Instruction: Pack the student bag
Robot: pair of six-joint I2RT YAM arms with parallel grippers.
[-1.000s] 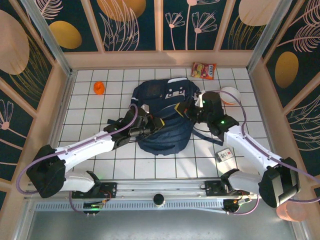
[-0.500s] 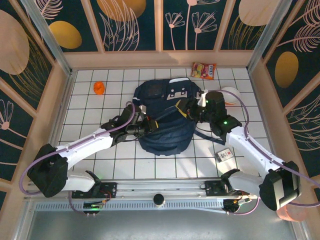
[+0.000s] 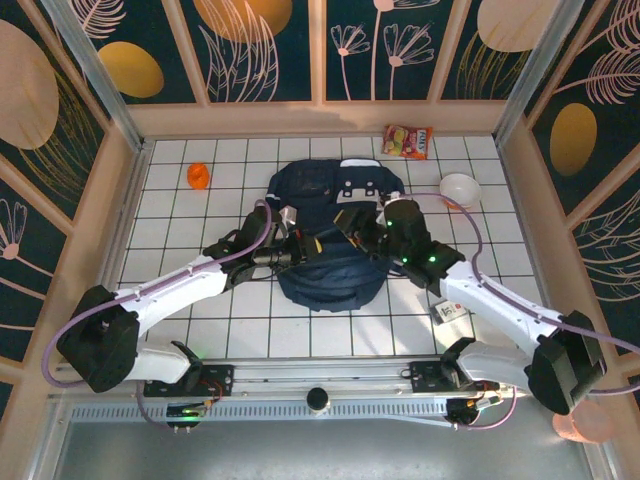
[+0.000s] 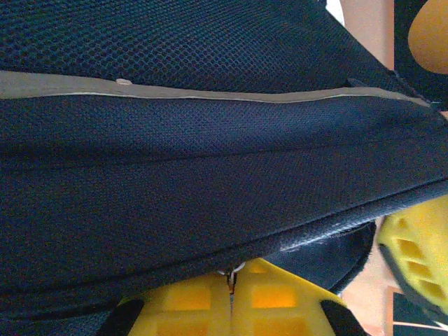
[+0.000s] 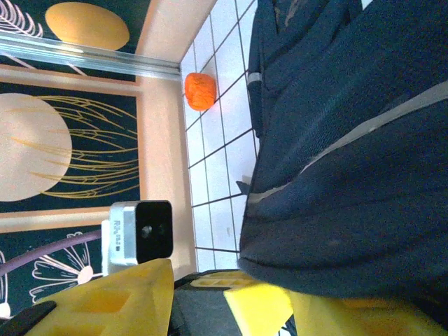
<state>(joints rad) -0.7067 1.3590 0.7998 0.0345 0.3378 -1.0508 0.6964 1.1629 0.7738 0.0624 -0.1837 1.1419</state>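
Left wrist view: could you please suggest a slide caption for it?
Left tool pinching the navy student bag, white trim line above.

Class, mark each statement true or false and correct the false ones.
1. The navy-blue fabric backpack lies on the white tiled table. True.
2. The small orange ball sits inside the backpack. False: it lies on the tiles, apart.
3. The white bowl stands on the backpack's right-arm side. True.
4. The red-and-yellow snack packet lies beside the arm bases. False: by the far wall.
5. The left gripper is shut on the backpack's fabric. True.

white grid floor (image 3: 330, 335), navy floral walls (image 3: 270, 60)
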